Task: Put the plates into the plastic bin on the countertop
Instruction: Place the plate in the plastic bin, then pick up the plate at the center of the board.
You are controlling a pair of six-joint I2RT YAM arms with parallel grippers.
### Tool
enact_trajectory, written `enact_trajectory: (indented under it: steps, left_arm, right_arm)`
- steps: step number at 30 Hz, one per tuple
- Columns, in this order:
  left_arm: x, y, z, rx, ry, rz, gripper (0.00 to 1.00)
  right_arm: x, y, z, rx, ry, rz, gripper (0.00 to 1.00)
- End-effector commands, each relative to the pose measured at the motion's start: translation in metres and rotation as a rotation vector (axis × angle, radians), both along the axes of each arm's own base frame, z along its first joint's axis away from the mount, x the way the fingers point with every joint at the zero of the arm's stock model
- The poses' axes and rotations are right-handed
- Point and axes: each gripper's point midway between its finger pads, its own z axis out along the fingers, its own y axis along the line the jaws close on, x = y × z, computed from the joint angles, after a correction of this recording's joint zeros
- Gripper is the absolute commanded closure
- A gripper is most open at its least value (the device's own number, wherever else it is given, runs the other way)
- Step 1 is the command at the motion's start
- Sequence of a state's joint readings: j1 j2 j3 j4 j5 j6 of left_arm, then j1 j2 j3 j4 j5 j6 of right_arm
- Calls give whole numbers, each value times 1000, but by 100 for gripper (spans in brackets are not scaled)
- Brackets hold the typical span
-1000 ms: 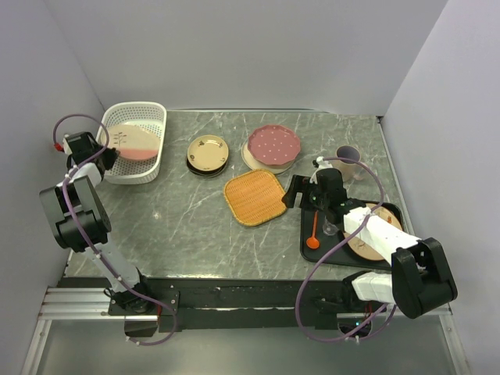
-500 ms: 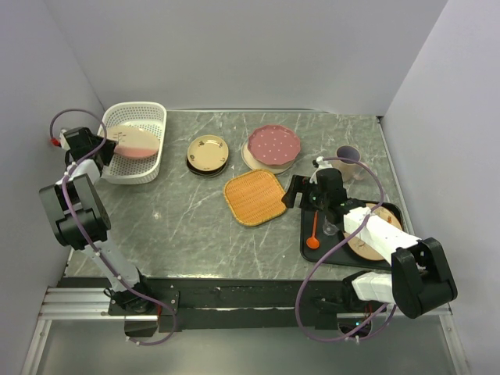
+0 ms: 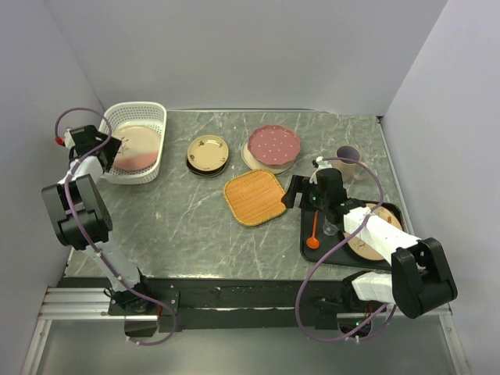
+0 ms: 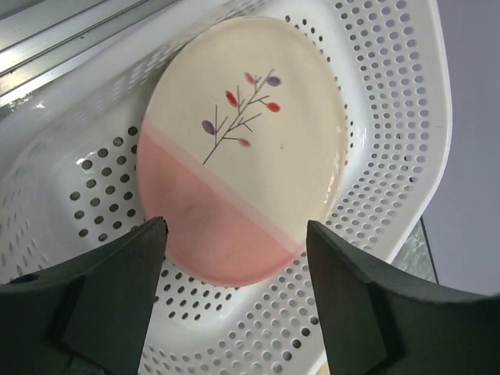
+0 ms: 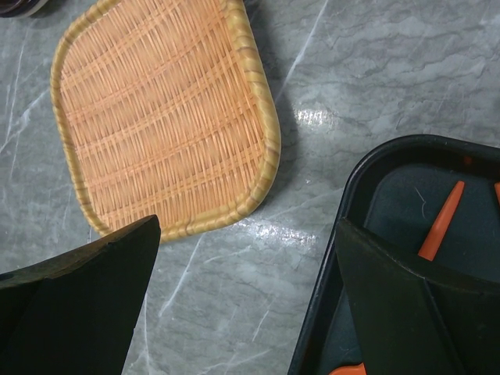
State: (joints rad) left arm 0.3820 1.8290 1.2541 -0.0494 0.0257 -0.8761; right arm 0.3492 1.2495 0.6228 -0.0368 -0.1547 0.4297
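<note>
Pink-and-cream plate (image 4: pixel 242 148) lies in white bin (image 4: pixel 391 117), upper left of top view. L tool (image 4: pixel 234 234) wide open over it, empty. R tool (image 5: pixel 246 226) wide open, empty, btwn orange woven plate (image 5: pixel 160 117) & black tray (image 5: pixel 375 180).

A black tray (image 3: pixel 305 223) lies at the right near side, its rounded corner also showing in the right wrist view (image 5: pixel 391 195). An orange spoon (image 3: pixel 313 233) lies in the tray by its left rim, with the bowl nearest the camera; its tapered handle (image 5: pixel 441 219) shows close up. A cup (image 3: pixel 348 155) stands upright behind the tray, apart from it. Plain grey walls (image 3: pixel 234 55) enclose the scene.
</note>
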Motion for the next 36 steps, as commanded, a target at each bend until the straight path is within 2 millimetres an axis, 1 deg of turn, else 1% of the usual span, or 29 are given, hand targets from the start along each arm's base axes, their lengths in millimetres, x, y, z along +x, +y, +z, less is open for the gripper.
enact_trajectory:
  steps: [1, 2, 5, 6, 7, 9, 10, 11, 12, 13, 14, 16, 19, 23, 25, 26, 28, 30, 32, 33, 34, 36]
  left_arm:
    - [-1, 9, 47, 111, -43, 31, 23]
    - [-2, 11, 47, 113, -37, 39, 23]
    - [-4, 12, 54, 127, -39, 44, 22]
    - [-4, 9, 58, 125, -55, 34, 22]
    - [-4, 8, 72, 136, -96, 30, 22]
    - [-4, 0, 83, 147, -126, 8, 21]
    - [-5, -2, 94, 163, -145, 5, 18]
    - [-4, -8, 101, 182, -144, -12, 14]
    - [-4, -12, 106, 197, -149, -19, 11]
    - [-6, -14, 116, 219, -158, -13, 5]
    - [-4, -22, 121, 237, -165, -33, 3]
    - [-5, -30, 134, 255, -190, -46, 1]
    - [-4, -44, 145, 263, -219, -83, 1]
    - [-4, -60, 153, 280, -226, -131, 1]
    - [-7, -65, 158, 289, -232, -141, 1]
    - [-8, -70, 157, 285, -233, -156, 1]
    - [-10, -78, 163, 280, -257, -180, 1]
    - [-12, -88, 164, 274, -265, -210, 1]
    - [-13, -100, 160, 268, -264, -244, 1]
    - [-14, -108, 163, 266, -278, -267, 1]
    - [-15, -116, 158, 277, -271, -294, 1]
    - [-17, -125, 157, 281, -270, -321, 1]
  right_arm:
    - [11, 10, 22, 37, -63, 18, 0]
    - [11, 10, 23, 38, -66, 18, 0]
    - [10, 10, 23, 38, -66, 18, 0]
    - [9, 10, 23, 40, -67, 21, 0]
    - [9, 11, 23, 41, -69, 23, 0]
    - [9, 11, 23, 41, -67, 23, 0]
    - [9, 12, 22, 40, -64, 27, 0]
    - [9, 11, 22, 39, -63, 27, 0]
    - [12, 14, 26, 48, -86, 34, 0]
    - [13, 14, 26, 51, -90, 34, 0]
    - [13, 14, 27, 51, -92, 36, 0]
    - [12, 14, 25, 48, -85, 35, 0]
    - [13, 14, 25, 46, -86, 34, 0]
    - [13, 14, 25, 46, -86, 34, 0]
    - [12, 14, 25, 48, -82, 37, 0]
    - [12, 15, 25, 47, -84, 40, 0]
    - [12, 17, 28, 55, -91, 53, 0]
    - [10, 20, 29, 66, -97, 70, 0]
    - [10, 21, 29, 71, -101, 76, 0]
    - [8, 23, 29, 77, -100, 87, 0]
    - [8, 24, 30, 83, -103, 94, 0]
    - [4, 29, 32, 93, -114, 122, 0]
